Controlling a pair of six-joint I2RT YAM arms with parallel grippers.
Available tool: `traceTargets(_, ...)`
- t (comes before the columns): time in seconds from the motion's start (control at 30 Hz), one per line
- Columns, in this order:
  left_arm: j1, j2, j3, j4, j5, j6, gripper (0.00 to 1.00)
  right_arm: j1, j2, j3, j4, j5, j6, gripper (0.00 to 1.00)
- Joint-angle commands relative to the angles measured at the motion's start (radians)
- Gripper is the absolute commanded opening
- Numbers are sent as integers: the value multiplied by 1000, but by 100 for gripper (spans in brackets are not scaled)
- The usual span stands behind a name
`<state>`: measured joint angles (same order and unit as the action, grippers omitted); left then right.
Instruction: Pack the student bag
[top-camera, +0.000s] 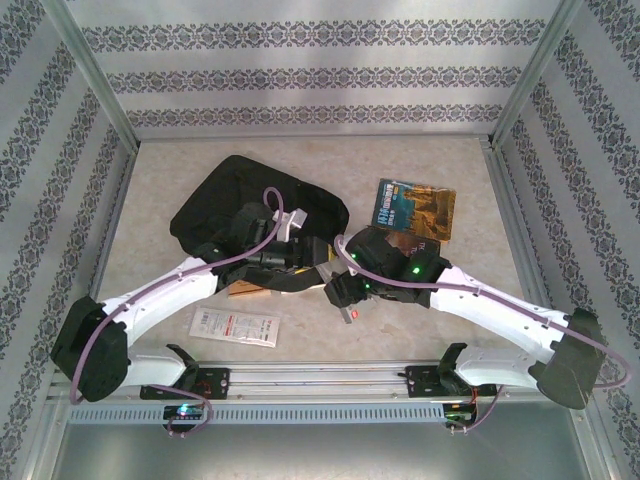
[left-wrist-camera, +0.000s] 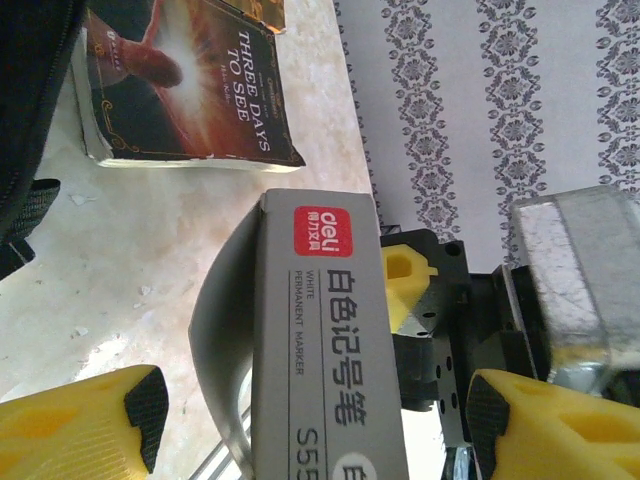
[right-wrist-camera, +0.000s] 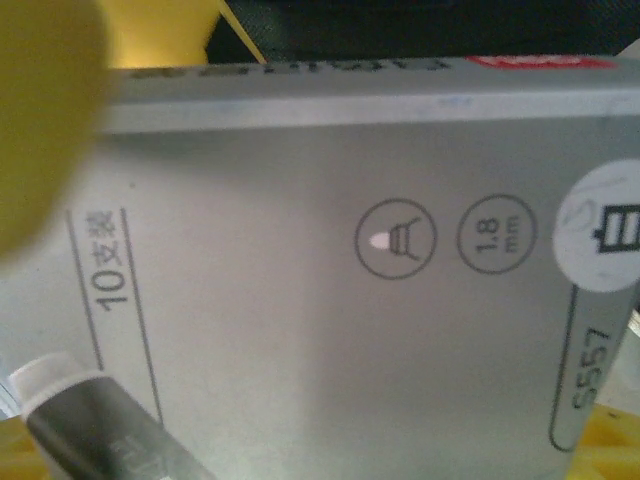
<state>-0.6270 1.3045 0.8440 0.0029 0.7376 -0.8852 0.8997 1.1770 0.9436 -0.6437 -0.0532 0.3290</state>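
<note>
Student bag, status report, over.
Left hand open around marker box. Right hand at box, grip unclear. Student bag on table, box outside it. No obstruction seen.

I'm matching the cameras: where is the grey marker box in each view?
Top external: hidden where the two wrists meet.
Left wrist: grey marker box, centre, running down to the bottom edge.
Right wrist: the box's broad face, close up, across the middle.
Shared landmark: student bag, upper left in top external and left wrist.

Light: bright, even, overhead; shadows faint. Overhead view: mildly soft; backpack (top-camera: 215, 195) at 11 o'clock detail-less black. Left wrist view: box (left-wrist-camera: 320, 340) print crisp, yellow fingertips (left-wrist-camera: 70, 430) at 7 o'clock blurred. Right wrist view: hazy; yellow finger (right-wrist-camera: 40, 120) at 10 o'clock smeared.
</note>
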Motion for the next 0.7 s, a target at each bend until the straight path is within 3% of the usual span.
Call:
traceTargets(0.0,-25,21,-10,79,22,-21,79,10,8,41,40,-11,-19,70)
traceTargets(0.2,-35,54,-22,120,31,-39,72,10,17,56,56,-19,-21,70)
traceTargets(0.4,-35,51,-5,136,36,-45,53,10,38,62,61,-17,-18,71)
traceTargets(0.53,-33,46,0,147,39,-47,40,10,29,60,56,8,-14,80)
traceTargets(0.67,-22,35,-2,142,35,-46,38,8,16,62,36,52,-5,92)
